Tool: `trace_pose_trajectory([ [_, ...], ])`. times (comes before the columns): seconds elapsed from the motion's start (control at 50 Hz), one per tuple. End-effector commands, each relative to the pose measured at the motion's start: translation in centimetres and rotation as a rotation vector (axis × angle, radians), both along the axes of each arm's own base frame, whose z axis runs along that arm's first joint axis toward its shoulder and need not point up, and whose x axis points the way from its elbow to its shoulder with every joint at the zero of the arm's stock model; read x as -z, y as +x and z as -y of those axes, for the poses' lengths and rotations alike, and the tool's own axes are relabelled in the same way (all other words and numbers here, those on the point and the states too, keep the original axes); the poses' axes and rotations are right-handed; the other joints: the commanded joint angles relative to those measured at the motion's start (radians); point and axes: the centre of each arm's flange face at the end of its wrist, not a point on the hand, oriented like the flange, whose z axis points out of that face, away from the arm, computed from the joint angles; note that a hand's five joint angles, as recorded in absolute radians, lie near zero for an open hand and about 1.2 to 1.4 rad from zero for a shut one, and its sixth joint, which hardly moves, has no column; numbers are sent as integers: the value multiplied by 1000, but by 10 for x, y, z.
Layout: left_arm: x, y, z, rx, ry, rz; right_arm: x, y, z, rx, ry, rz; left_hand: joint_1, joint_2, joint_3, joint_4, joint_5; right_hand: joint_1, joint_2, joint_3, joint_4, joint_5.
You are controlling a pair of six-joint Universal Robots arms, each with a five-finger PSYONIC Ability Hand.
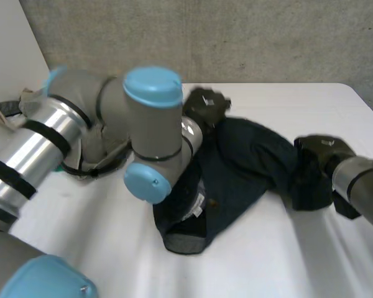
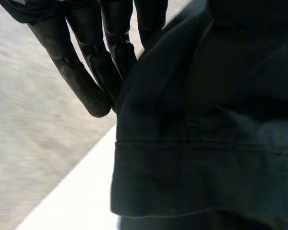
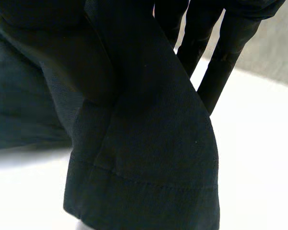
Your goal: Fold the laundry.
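A dark navy garment (image 1: pixel 248 161) lies crumpled across the middle of the white table (image 1: pixel 286 248). My left hand (image 1: pixel 205 102) is at its far end, just past my left arm's elbow. In the left wrist view its fingers (image 2: pixel 86 72) run behind a hemmed end of the garment (image 2: pixel 206 143), which hangs from the hand above the table. My right hand (image 1: pixel 323 149) holds the garment's right end. In the right wrist view its fingers (image 3: pixel 225 57) lie behind another hemmed end (image 3: pixel 149 158), pinched and hanging down.
A beige cloth (image 1: pixel 9 112) lies at the table's far left. More light cloth (image 1: pixel 93 164) sits under my left arm. My left arm (image 1: pixel 149 130) covers part of the garment. A grey concrete wall (image 1: pixel 236 37) stands behind the table's far edge.
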Motion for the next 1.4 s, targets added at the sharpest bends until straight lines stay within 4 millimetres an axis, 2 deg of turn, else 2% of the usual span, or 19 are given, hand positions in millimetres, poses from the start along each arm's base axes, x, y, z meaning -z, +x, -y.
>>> trace_pose_trajectory([
  [0.02,-127,43,-13,-92,-205,-207,-99,10,-6,-67,-358,-14,248,219,227,206,257,283,217,212,204,226],
  [0.1,-187,74,-35,-110,-331,-307,-150,14,-12,-93,-526,17,248,219,227,206,257,283,217,212,204,226],
  [0.22,-237,115,-60,-157,-497,-347,-179,32,-33,-228,-562,57,248,219,227,206,257,283,217,212,204,226],
  [0.24,-241,121,-61,-171,-512,-342,-178,36,-37,-260,-543,58,248,219,227,206,257,283,217,212,204,226],
  [0.32,-247,145,-54,-240,-556,-304,-159,49,-55,-393,-392,47,248,219,227,206,257,-939,-1004,-1010,-1018,-996],
  [0.48,-236,168,-1,-341,-597,-261,-116,37,-38,-344,-187,30,248,219,227,206,257,-939,-1004,-1010,-1018,-996],
  [0.66,-254,120,16,-172,-756,-443,-76,12,-1,-216,-85,46,248,219,227,206,257,-939,-1004,-1010,-1018,-996],
  [0.72,-242,95,12,-56,-715,-472,-70,7,6,-197,-82,39,248,219,227,206,257,-939,-1004,-1010,-1018,-996],
  [0.78,-208,57,5,114,-595,-466,-66,-2,17,-169,-88,24,248,219,227,206,257,-939,-1004,-1010,-1018,-996],
  [0.86,-134,14,-12,281,-364,-364,-62,-15,29,-136,-97,-6,248,219,227,206,257,-939,-1004,-1010,-1018,-996],
  [0.88,-101,1,-20,333,-272,-305,-58,-19,33,-130,-96,-19,248,219,227,206,257,-939,-1004,-1010,-1018,-996],
  [0.94,-52,-13,-33,391,-159,-209,-52,-23,39,-124,-88,-38,248,219,227,206,257,-939,-1004,-1010,-1018,-996],
  [0.96,-27,-18,-42,419,-108,-152,-47,-26,42,-121,-81,-49,79,51,59,38,89,-939,-1004,-1010,-1018,-996],
  [1.0,-11,-21,-50,438,-87,-104,-42,-27,45,-124,-76,-61,-363,-392,-384,-405,-354,-939,-1004,-1010,-1018,-996],
  [1.04,-1,-23,-58,439,-94,-55,-38,-28,49,-134,-80,-78,-906,-934,-926,-947,-896,-939,-1004,-1010,-1018,-996],
  [1.06,-2,-23,-58,431,-104,-47,-36,-28,49,-140,-81,-83,-974,-1002,-995,-1015,-965,-939,-1004,-1010,-1018,-996],
  [1.18,-46,1,-50,251,-135,-89,-37,-18,45,-247,-118,-108,-974,-1002,-995,-1015,-965,-939,-1004,-1010,-1018,-996],
  [1.24,-62,34,-57,82,-14,-132,-34,-1,25,-426,-150,-151,-974,-1002,-995,-1015,-965,-939,-1004,-1010,-1018,-996],
  [1.4,-23,83,-112,-33,224,28,-6,16,5,-721,-215,-266,-645,-673,-666,-686,-635,-919,-984,-990,-997,-975],
])
